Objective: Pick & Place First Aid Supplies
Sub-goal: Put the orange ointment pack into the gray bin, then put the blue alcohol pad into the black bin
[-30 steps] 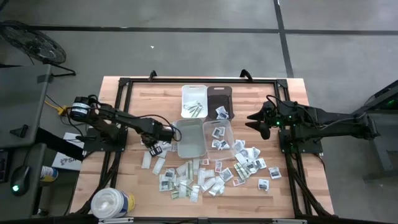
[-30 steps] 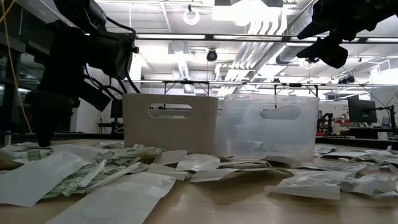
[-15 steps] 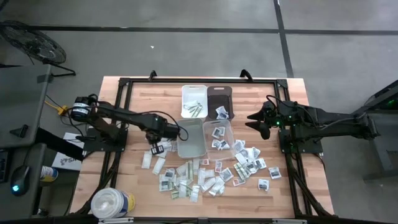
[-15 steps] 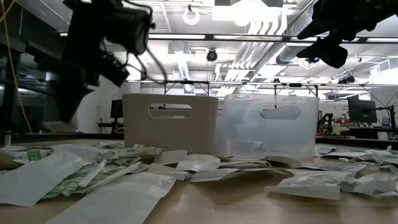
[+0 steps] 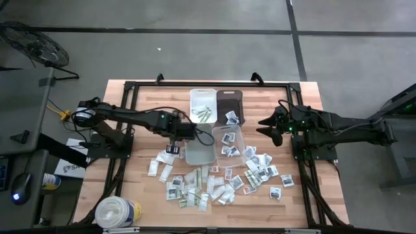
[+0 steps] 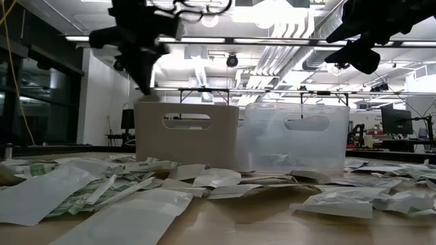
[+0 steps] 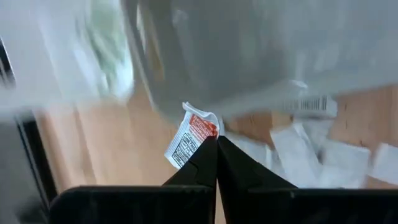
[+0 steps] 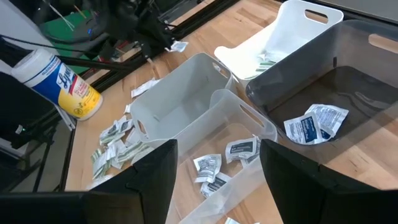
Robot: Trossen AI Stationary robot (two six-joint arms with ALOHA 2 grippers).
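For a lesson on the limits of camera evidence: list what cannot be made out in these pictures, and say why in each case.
- Print on the packet pinched by the left gripper: too small and blurred, left wrist view.
- White bin: contents hidden by its opaque wall, low view.
- Right gripper: its finger bases run off the bottom edge, right wrist view.
- Round tub: label wording too small, high view.
- Pile of packets: exact count unclear, since they overlap.

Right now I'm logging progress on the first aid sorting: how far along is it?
Partly done. A few packets already lie in the bins: some in the white bin, the dark bin and a clear bin. In hand: the left tool is shut on a red-printed packet lifted by the other clear bin. Left: dozens of loose packets on the table. The right tool waits open.
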